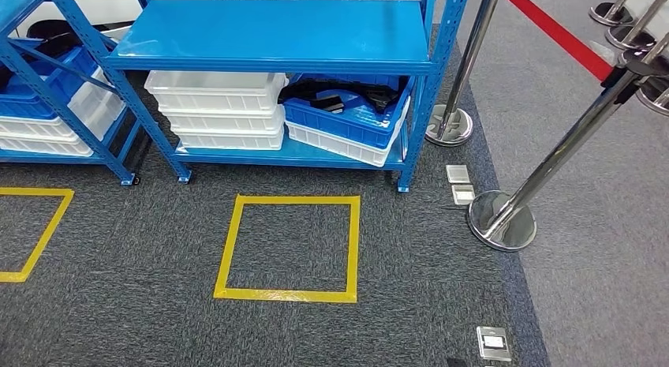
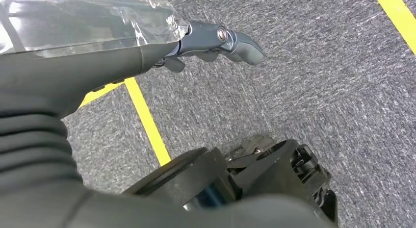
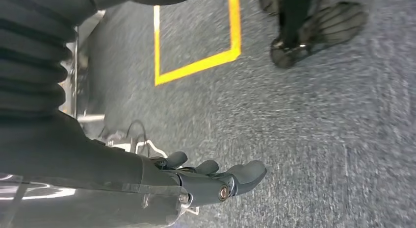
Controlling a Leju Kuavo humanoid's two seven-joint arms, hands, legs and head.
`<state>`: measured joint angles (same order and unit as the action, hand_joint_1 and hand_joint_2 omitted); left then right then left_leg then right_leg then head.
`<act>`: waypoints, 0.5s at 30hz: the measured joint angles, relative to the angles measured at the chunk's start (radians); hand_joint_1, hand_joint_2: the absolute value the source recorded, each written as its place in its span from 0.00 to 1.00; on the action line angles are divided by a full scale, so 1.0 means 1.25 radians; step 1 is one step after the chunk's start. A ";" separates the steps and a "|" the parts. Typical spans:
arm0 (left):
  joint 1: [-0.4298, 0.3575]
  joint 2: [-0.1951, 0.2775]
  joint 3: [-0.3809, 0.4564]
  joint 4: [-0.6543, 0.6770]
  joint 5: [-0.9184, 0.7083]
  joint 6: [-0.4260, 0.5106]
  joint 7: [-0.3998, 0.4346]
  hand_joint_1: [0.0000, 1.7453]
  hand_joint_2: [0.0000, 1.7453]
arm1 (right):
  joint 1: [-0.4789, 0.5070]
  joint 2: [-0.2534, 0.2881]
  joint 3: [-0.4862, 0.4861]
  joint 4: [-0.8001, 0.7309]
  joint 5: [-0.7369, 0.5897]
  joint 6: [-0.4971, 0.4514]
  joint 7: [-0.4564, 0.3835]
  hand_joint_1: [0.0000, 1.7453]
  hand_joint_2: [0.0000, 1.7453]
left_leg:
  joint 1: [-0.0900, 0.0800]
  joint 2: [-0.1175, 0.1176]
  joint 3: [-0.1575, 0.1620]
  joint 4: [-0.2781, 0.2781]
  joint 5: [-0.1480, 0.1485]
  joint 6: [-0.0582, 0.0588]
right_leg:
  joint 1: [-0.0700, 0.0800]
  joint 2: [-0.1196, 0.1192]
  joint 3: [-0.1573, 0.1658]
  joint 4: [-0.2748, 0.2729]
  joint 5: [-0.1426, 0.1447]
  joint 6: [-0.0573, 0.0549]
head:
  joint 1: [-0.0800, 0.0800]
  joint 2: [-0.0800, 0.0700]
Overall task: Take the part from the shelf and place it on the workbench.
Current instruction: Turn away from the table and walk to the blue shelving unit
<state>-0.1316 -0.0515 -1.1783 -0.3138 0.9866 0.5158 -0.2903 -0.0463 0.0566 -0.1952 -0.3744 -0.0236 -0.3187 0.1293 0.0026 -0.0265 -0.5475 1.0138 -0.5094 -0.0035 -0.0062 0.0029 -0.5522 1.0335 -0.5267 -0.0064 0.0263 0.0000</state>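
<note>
Risk, as we judge it: dark parts [image 1: 339,99] lie jumbled in tilted blue bin [image 1: 351,118] on lower level of blue shelf [image 1: 276,35], under low top board; reach may clip board or snag neighbouring part.

Head view gives shelf, stacked white bins [image 1: 221,106], yellow floor square [image 1: 288,249], steel stanchion [image 1: 505,209] (collision hazard on right).

Wrist views add left robot hand [image 2: 216,41] and right robot hand [image 3: 216,179], both hanging over carpet, fingers apart, holding nothing.
</note>
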 joint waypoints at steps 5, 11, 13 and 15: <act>-0.002 0.000 -0.011 -0.002 -0.005 -0.005 -0.001 0.00 1.00 | -0.005 0.001 0.051 0.043 0.015 0.018 -0.022 0.00 1.00 | 0.000 0.000 0.001 0.000 0.000 0.000 | 0.000 0.000 0.002 -0.001 0.000 0.000 | 0.000 0.000; 0.018 0.001 0.025 -0.003 -0.071 -0.036 0.014 0.00 1.00 | 0.006 0.000 0.088 0.058 0.029 0.046 -0.037 0.00 1.00 | -0.001 0.000 0.002 0.000 0.000 0.000 | 0.000 0.000 0.003 -0.002 0.000 0.000 | 0.000 0.000; 0.025 0.002 0.049 -0.005 -0.106 -0.055 0.024 0.00 1.00 | 0.013 -0.002 0.094 0.059 0.029 0.056 -0.040 0.00 1.00 | -0.001 0.000 0.002 0.000 -0.001 0.000 | 0.000 0.000 0.003 -0.002 0.000 0.000 | 0.000 0.000; 0.028 0.004 0.079 -0.006 -0.140 -0.072 0.033 0.00 1.00 | 0.019 -0.003 0.102 0.059 0.029 0.066 -0.044 0.00 1.00 | -0.001 0.000 0.002 0.000 -0.001 0.000 | 0.000 0.000 0.003 -0.002 0.000 0.000 | 0.000 0.000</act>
<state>-0.0962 -0.0471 -1.0798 -0.3215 0.8120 0.4258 -0.2490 -0.0232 0.0529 -0.0681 -0.3003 0.0122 -0.2359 0.0745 0.0020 -0.0266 -0.5454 1.0140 -0.5104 -0.0031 -0.0067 0.0027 -0.5483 1.0309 -0.5267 -0.0063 0.0264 0.0000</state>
